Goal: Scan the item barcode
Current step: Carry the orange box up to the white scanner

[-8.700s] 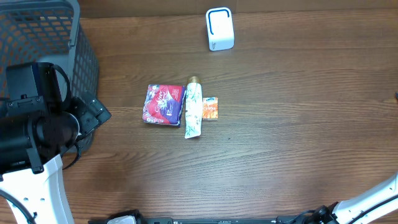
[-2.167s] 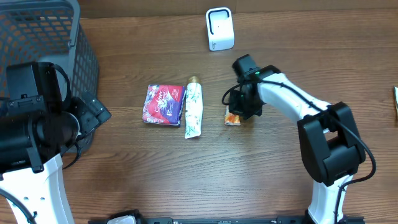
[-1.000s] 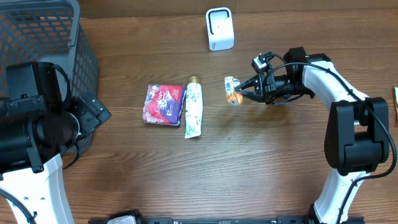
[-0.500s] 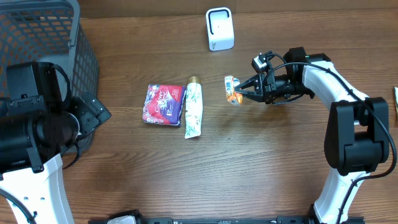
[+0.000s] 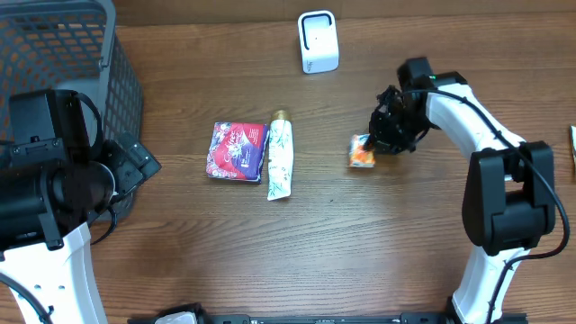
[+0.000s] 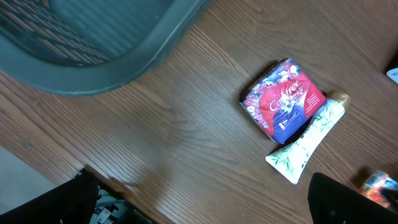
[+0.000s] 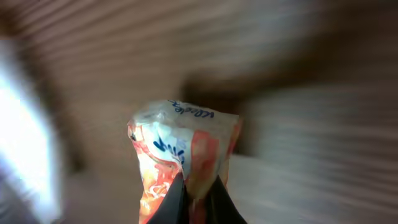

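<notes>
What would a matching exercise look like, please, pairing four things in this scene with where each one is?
Things:
1. orange packet
2. white scanner
3. grey basket
4. tube

Places:
A. at the far left, by the left arm
B. lying right beside the red pouch
C. pinched in the right gripper
D. standing alone at the back, near the middle

Pairs: 1-C, 2-D, 3-A, 4-B

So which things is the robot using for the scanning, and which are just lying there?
For the job: orange packet, pinched in the right gripper; white scanner box.

Just lying about: red packet; white tube; grey basket.
</notes>
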